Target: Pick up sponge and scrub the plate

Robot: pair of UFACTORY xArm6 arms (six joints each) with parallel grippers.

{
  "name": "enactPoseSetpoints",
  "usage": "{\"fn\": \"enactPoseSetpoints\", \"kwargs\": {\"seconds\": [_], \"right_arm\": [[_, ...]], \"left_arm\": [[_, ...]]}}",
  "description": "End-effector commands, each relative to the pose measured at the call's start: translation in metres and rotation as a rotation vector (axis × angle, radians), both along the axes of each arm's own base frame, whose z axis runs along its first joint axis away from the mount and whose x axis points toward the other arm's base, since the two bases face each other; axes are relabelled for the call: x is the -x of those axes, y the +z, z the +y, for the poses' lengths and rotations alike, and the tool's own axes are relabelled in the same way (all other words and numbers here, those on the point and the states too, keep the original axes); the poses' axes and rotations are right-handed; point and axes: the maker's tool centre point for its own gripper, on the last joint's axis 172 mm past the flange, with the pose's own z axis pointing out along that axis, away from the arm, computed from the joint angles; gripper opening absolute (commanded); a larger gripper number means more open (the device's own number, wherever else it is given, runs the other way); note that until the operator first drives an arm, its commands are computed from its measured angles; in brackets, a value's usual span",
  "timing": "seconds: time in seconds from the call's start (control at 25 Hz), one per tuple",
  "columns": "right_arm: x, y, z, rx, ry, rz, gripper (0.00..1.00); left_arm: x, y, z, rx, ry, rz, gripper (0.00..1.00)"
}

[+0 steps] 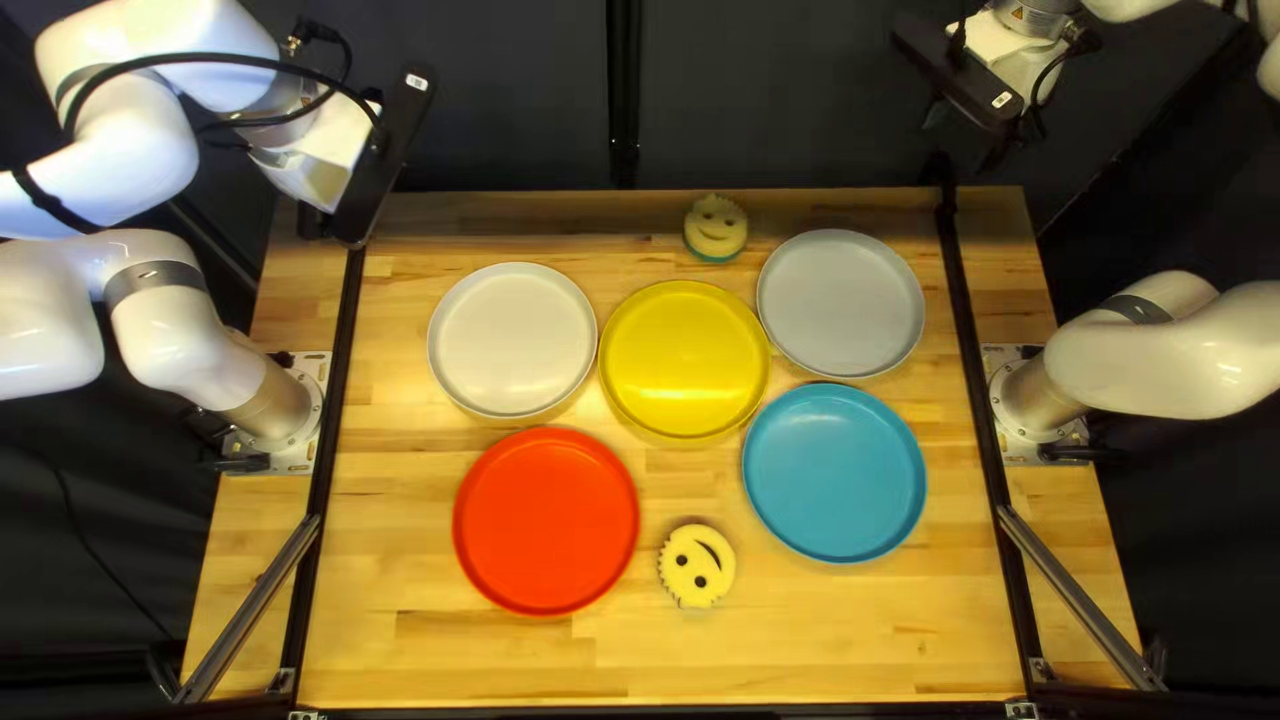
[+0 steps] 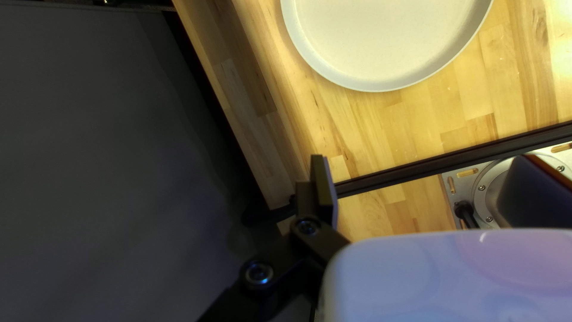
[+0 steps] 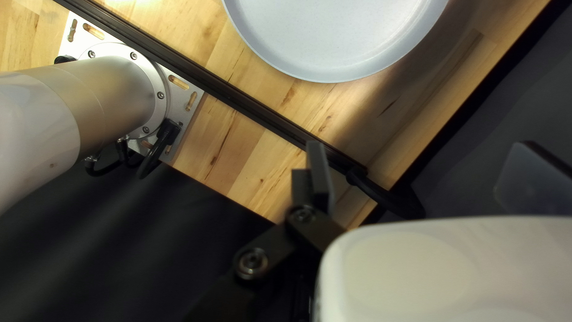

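Note:
In the top left view my left gripper (image 1: 379,160) is raised over the table's far left corner, and my right gripper (image 1: 963,78) is up beyond the far right edge. Two round smiley sponges lie apart: one yellow sponge (image 1: 696,566) between the red plate (image 1: 546,522) and blue plate (image 1: 834,474), another (image 1: 716,228) behind the yellow plate (image 1: 684,359). My left gripper (image 2: 426,170) stands open with nothing held, the white plate (image 2: 387,39) ahead. Open and empty too, my right gripper (image 3: 423,167) has the grey plate (image 3: 336,33) ahead.
Black rails (image 1: 330,440) run along both sides of the table (image 1: 400,654), inside the arm bases. The left arm's base (image 1: 283,404) and right arm's base (image 1: 1034,400) stand outside them. Dark curtain (image 1: 520,80) hangs behind the far edge.

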Motion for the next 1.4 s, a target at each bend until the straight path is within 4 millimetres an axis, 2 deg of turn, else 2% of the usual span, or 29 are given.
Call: {"fn": "enactPoseSetpoints", "kwargs": {"seconds": [0.04,0.12,0.16,0.28,0.32,0.76,0.92,1.12,1.2,1.4], "right_arm": [[0.0,0.0,0.0,0.0,0.0,0.0,1.0],[0.0,0.0,0.0,0.0,0.0,0.0,1.0],[0.0,0.0,0.0,0.0,0.0,0.0,1.0],[0.0,0.0,0.0,0.0,0.0,0.0,1.0],[0.0,0.0,0.0,0.0,0.0,0.0,1.0],[0.0,0.0,0.0,0.0,0.0,0.0,1.0],[0.0,0.0,0.0,0.0,0.0,0.0,1.0],[0.0,0.0,0.0,0.0,0.0,0.0,1.0],[0.0,0.0,0.0,0.0,0.0,0.0,1.0],[0.0,0.0,0.0,0.0,0.0,0.0,1.0]], "left_arm": [[-0.045,-0.009,-0.037,-0.015,-0.035,-0.033,1.0],[-0.062,-0.018,-0.052,-0.013,-0.058,-0.041,1.0],[-0.078,-0.031,-0.068,-0.008,-0.081,-0.047,1.0],[-0.097,-0.05,-0.094,0.005,-0.13,-0.056,1.0],[-0.098,-0.05,-0.097,0.006,-0.14,-0.055,1.0],[-0.098,-0.05,-0.097,0.006,-0.14,-0.055,1.0],[-0.116,-0.073,-0.112,0.013,-0.142,-0.057,1.0],[-0.139,-0.085,-0.141,0.026,-0.168,-0.054,1.0],[-0.156,-0.094,-0.163,0.03,-0.188,-0.052,1.0],[-0.185,-0.12,-0.202,0.042,-0.232,-0.058,1.0]]}}
